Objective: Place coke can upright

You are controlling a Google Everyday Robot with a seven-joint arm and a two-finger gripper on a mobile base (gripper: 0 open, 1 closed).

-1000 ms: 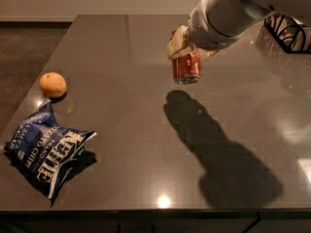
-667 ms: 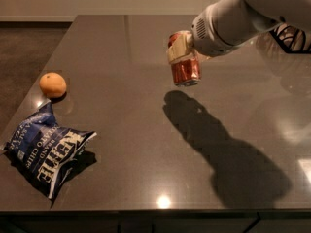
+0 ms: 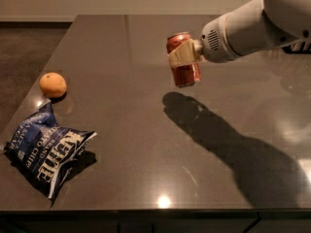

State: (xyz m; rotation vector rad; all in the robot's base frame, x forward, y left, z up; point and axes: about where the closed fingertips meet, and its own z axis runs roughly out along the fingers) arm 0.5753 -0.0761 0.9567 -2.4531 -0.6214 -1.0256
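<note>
The coke can (image 3: 183,73) is red with a silver top and stands nearly upright, tilted slightly, held just above the dark table (image 3: 146,178) near its middle back. My gripper (image 3: 184,56) reaches in from the right and is shut on the can's middle, its tan fingers (image 3: 181,55) wrapped across the can's front. The can's lower end hangs close over the table, and its shadow lies just below and to the right.
An orange fruit (image 3: 52,85) sits at the table's left side. A blue chip bag (image 3: 46,152) lies at the front left corner. My grey arm (image 3: 252,25) spans the upper right, with a dark object (image 3: 297,46) behind it at the right edge.
The arm has swung so the wrist points more to the left, and the can has stayed nearly upright. The orange and the bag have not moved.
</note>
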